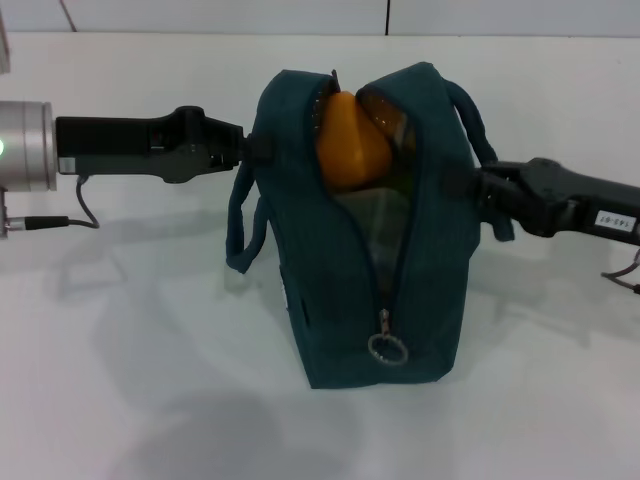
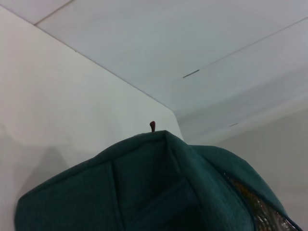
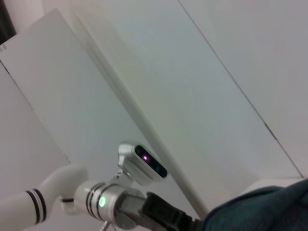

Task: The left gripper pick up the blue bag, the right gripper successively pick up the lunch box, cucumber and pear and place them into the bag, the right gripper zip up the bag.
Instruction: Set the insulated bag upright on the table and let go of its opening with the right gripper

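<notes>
one pear (image 1: pixel 350 140) sits inside the unzipped blue bag (image 1: pixel 340 300).

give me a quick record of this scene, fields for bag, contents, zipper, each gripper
bag: blue bag standing upright on the white table, top gaping open
contents: pear poking out of the opening; anything else inside cannot be made out
zipper: unzipped, ring pull hanging low on the near end
left gripper: at the bag's left upper edge
right gripper: at the bag's right side by a handle
</notes>
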`<state>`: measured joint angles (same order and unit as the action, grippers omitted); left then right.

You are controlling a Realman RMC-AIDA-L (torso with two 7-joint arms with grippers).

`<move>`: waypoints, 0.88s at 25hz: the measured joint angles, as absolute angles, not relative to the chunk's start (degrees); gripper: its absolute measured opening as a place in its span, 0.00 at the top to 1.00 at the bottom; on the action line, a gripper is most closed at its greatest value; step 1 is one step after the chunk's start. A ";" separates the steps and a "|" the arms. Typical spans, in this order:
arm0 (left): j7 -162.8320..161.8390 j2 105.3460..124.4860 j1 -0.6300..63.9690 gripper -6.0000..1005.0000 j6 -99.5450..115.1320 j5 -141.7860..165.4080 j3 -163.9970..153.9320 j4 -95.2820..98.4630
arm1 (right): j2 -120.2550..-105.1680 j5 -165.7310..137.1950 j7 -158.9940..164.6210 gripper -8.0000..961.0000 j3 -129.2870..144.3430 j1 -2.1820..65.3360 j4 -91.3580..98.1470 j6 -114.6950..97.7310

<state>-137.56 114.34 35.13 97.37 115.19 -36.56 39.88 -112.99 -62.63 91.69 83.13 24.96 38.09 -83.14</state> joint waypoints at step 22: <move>-136.48 114.49 35.99 0.95 98.45 113.49 -36.91 39.29 | -113.66 -62.45 82.74 0.57 70.83 21.89 30.84 -91.90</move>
<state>-136.48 114.49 35.99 98.45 113.49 -36.91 39.29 -113.66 -62.45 82.74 70.83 21.89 30.84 -91.90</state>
